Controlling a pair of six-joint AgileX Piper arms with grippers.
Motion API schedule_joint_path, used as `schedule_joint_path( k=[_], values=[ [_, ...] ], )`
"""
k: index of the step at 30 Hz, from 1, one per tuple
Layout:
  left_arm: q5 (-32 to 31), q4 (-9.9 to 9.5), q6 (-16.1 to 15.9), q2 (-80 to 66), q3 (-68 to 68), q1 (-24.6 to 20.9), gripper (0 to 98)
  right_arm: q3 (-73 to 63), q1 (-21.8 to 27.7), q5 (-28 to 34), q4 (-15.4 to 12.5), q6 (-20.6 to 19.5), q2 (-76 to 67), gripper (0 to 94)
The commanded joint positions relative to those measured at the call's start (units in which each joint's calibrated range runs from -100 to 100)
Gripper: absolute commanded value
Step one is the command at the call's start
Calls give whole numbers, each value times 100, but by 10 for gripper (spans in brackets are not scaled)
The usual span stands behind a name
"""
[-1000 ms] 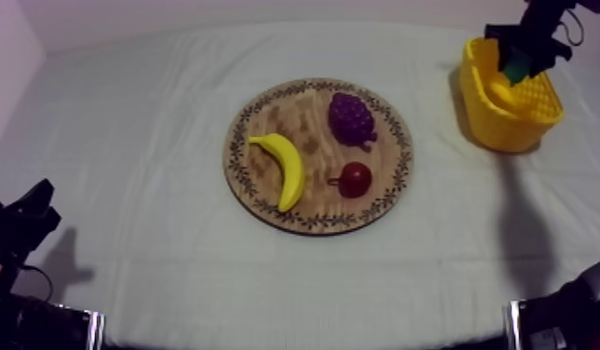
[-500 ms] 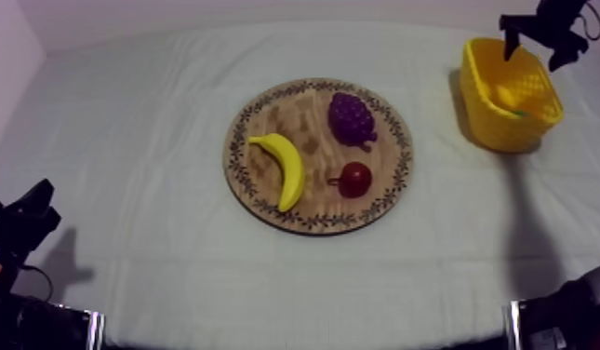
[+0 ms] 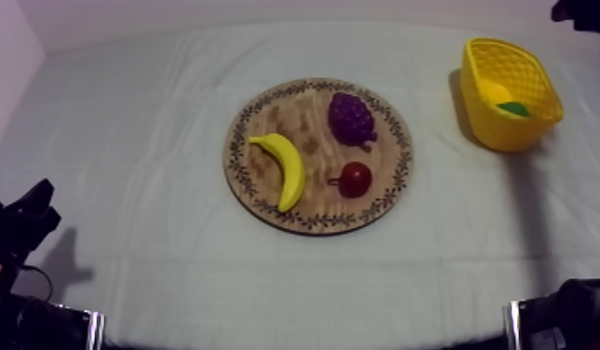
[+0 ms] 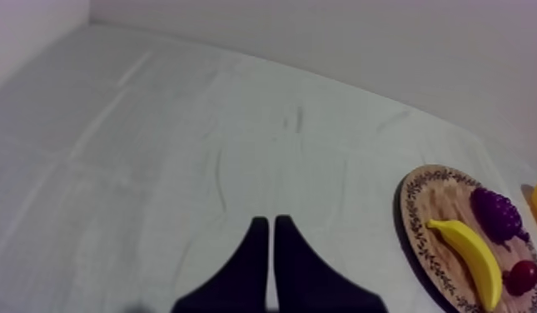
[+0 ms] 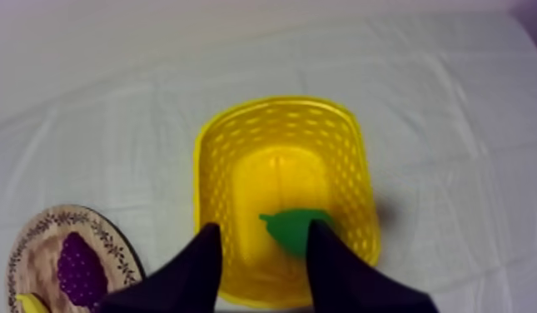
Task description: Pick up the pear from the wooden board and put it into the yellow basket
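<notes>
Since the earlier frames the right tool (image 5: 263, 231) has let go of the pear (image 3: 498, 92), lifted out of the basket (image 3: 522, 132) and pulled back toward the far right corner of the top view. Its fingers are now spread with nothing between them, hanging high and clear of the basket. The pear lies inside the basket against the right-hand wall, its green leaf up. The left tool (image 4: 270, 223) rests low at its own side, fingers pressed together into a narrow wedge, well apart from everything.

The board (image 3: 233, 158) holds the banana (image 3: 283, 168), grapes (image 3: 351, 116) and small red fruit (image 3: 356, 179); the pear's place on it is bare. The task looks done.

Little remains to go wrong, I judge. The main risk is the retreat: if the right arm dips while drawing back, a spread finger could catch the basket's rim and tip or drag it, as it looks light and stands near the surface's (image 3: 126, 121) right edge. A straight lift before any sideways move avoids that.
</notes>
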Motion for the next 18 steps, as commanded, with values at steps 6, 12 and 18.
schedule_joint_path(
  k=[6,12,18],
  values=[
    [0,1,-1,2,-2,0,1,2603,-267,-1220,-168,143,-3090,210],
    [0,1,-1,2,-2,0,1,4023,-367,-1623,-438,311,-4559,77],
    [0,1,1,2,-2,0,1,5418,-398,-1840,-609,343,-6021,13]
  ],
)
